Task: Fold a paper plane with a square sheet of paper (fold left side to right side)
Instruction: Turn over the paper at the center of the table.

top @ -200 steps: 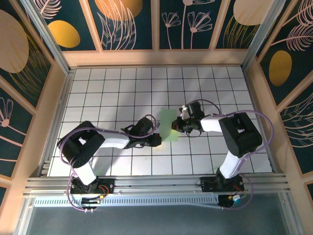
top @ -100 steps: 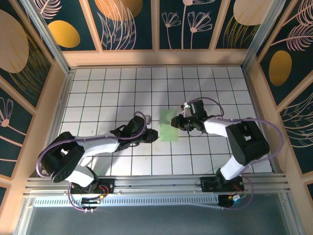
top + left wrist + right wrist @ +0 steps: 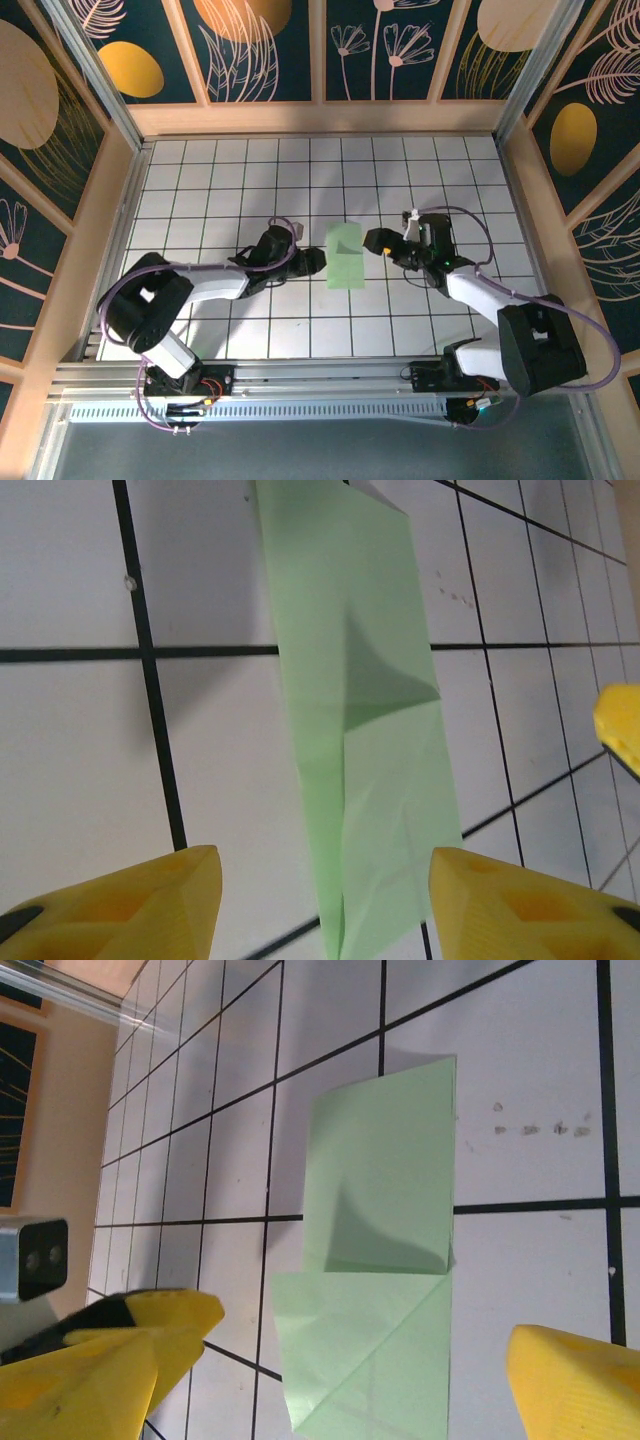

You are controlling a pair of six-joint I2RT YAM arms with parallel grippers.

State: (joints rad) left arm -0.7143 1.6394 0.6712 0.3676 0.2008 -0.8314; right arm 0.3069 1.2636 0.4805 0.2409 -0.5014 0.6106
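Paper, pale green and folded into a narrow strip, lies flat on the white tiled table between the two arms, touching neither.

The left gripper sits just beside the strip's left edge with its jaws apart and empty; its yellow fingertips frame the strip's end without closing on it. The right gripper is near the right edge, jaws spread wide and holding nothing.

The risk, as I judge it, is the top layer. A flap near the middle stands up and casts a shadow, so with nothing pressing on it the fold may spring open. A low fingertip could also catch that loose edge and skid or crumple the thin sheet.

The strip's long axis runs from the arms toward the far wall, roughly along the grid lines. It has no pointed nose yet.
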